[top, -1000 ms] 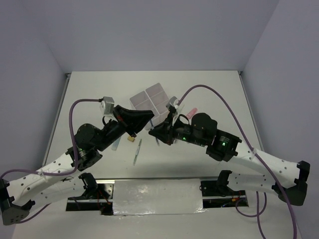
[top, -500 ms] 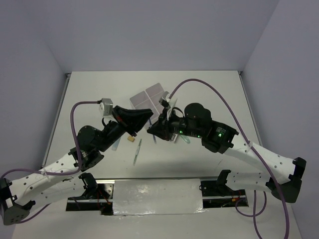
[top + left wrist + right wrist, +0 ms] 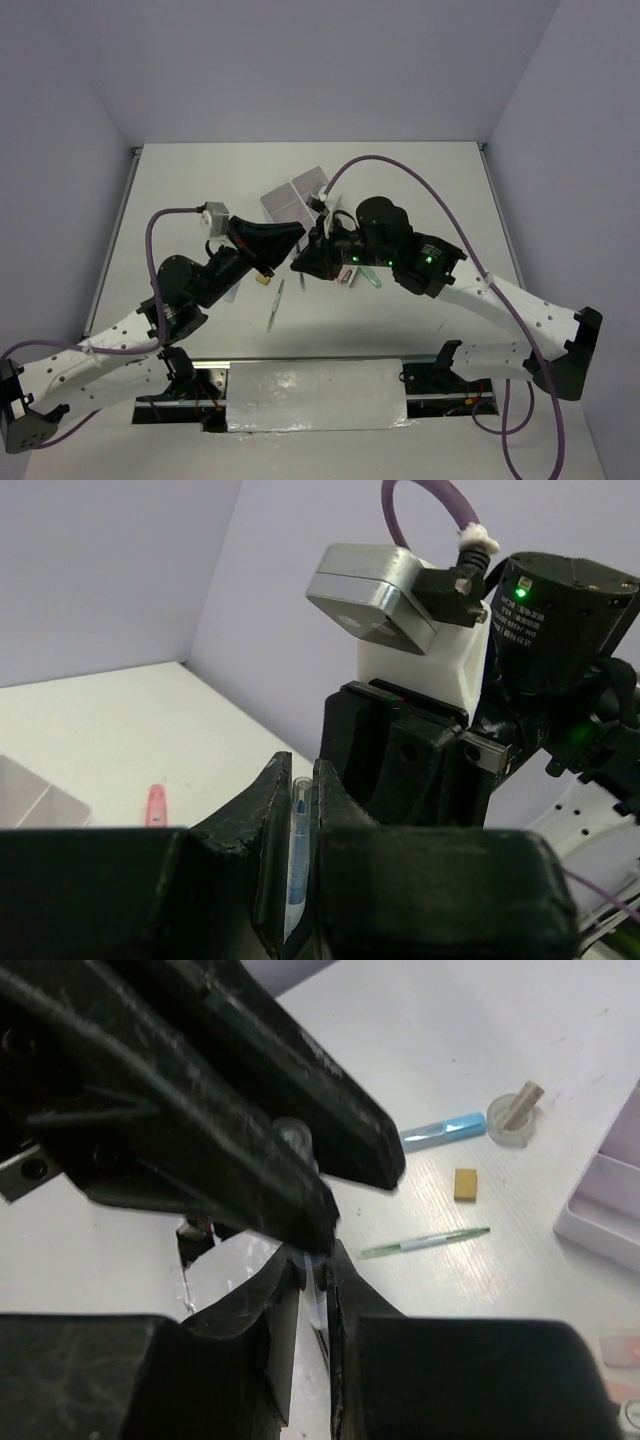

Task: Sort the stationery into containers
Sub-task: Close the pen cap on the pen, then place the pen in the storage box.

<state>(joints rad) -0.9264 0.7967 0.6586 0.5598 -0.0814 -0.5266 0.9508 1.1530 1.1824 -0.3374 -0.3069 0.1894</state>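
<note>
A thin blue pen (image 3: 296,830) stands pinched between the fingers of my left gripper (image 3: 297,785), which is shut on it. My right gripper (image 3: 312,1260) meets it tip to tip, above the table's middle, and is shut on the same pen (image 3: 318,1290). In the top view the left gripper (image 3: 296,240) and the right gripper (image 3: 299,263) touch just in front of the white organiser (image 3: 290,200). On the table lie a green pen (image 3: 425,1243), a tan eraser (image 3: 465,1183), a blue highlighter (image 3: 440,1132), a tape roll (image 3: 512,1120) and a pink piece (image 3: 155,805).
The organiser's wall (image 3: 610,1190) shows at the right of the right wrist view. The green pen (image 3: 274,305) and the eraser (image 3: 262,281) lie near the front, between the arms. A green piece (image 3: 370,278) lies under the right arm. Side walls bound the table.
The right arm has swung left and its gripper has closed in on the left gripper's tip. The left arm has shifted only slightly.
</note>
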